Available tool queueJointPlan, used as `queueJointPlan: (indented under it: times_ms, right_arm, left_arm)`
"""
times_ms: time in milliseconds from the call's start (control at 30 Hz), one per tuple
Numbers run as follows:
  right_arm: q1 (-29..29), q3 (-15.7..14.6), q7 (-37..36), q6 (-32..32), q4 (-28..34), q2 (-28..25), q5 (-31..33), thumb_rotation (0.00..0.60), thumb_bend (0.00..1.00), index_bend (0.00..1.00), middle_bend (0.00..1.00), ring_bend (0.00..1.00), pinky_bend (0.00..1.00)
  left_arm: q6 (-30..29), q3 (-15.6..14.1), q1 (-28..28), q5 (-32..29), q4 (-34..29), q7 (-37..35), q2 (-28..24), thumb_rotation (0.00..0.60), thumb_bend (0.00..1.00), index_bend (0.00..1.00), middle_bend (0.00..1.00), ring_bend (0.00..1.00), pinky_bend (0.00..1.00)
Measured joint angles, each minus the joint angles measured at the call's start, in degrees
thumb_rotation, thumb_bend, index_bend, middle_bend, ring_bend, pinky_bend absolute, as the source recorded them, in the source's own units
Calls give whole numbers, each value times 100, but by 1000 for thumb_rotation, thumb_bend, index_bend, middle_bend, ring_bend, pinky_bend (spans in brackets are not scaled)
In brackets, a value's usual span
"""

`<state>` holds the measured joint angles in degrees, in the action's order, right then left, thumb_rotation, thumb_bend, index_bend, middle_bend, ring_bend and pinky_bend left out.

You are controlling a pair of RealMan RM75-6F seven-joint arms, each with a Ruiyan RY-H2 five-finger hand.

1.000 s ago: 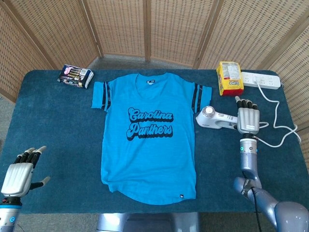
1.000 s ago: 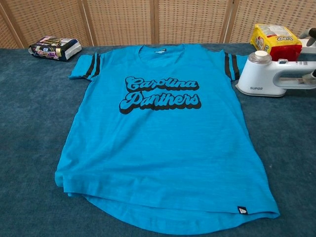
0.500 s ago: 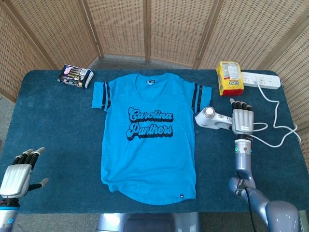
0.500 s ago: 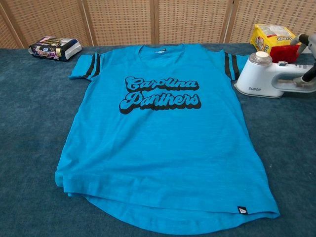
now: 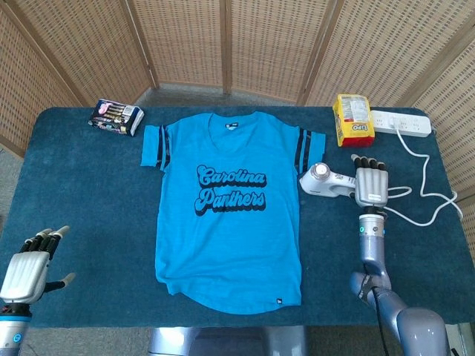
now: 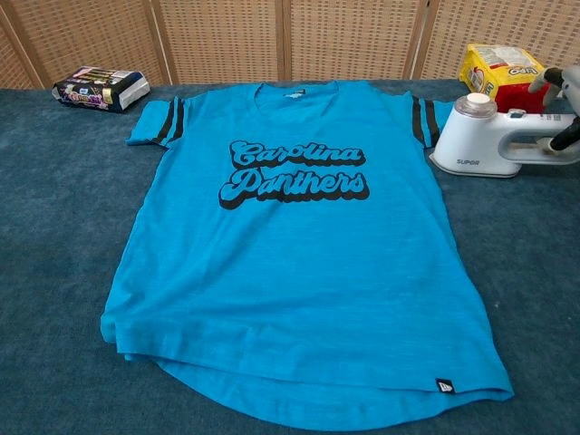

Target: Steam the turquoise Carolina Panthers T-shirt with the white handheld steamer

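item: turquoise t-shirt (image 5: 228, 211), "carolina panthers" lettering in black on the chest, dark stripes on both sleeves. laid flat, face up, at the middle of the bench (image 5: 82, 193), which has a dark blue cover; neck toward the far edge, hem toward the near edge.

item: white handheld steamer (image 5: 326, 182), marked "supor" on its side in the chest view. rests on the bench just beside the shirt's striped sleeve on the right robot hand's side; round head toward the shirt, handle pointing away from it.

item: right robot hand (image 5: 370, 184). lies over the steamer's handle, back of the hand up, fingers pointing toward the far edge. whether the fingers are closed around the handle cannot be told.

item: left robot hand (image 5: 31, 265). near front corner of the bench, well apart from the shirt, fingers spread wide, holding nothing.

item: yellow packet (image 5: 352, 119), far side, beyond the steamer.

item: white power strip (image 5: 401, 122), just beside the yellow packet, its white cable (image 5: 427, 189) running across the bench toward the steamer.

item: dark printed packet (image 5: 116, 116), far corner on the left robot hand's side.
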<state>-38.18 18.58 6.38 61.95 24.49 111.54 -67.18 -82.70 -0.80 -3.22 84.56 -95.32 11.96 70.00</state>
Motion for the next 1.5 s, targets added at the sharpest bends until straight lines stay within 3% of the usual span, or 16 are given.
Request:
queueJointPlan:
  times_ms: [433,600,767,1067,1500]
  right_arm:
    - [-216,5,-81,-364,-636,280,-39,599,389,276,366,322,297]
    - [-345,60,26,-543,-820,331,0,599,394,360,404,367,321]
    - [-443,105,118,-639,-928,364,26,597,399,491,506,491,407]
    - [-500,117,246,-850,-1034,400,41,600,401,592,640,660,617]
    - [-496,224,-195,-1040,-692,243,106,600,389,706,762,789,722]
  left_arm:
    - [1,-17,20,-27,-7,25,-11,477,160,126,234,149,214]
    - [-10,-20,32,-35,-11,24,-20,478,159,126,233,149,215]
    - [1,-28,34,-36,-17,17,-21,479,160,126,234,149,214]
    - [13,-29,37,-57,6,3,-21,482,160,126,234,149,215]
    - [50,-17,-7,-21,17,35,-51,472,159,126,234,149,215]
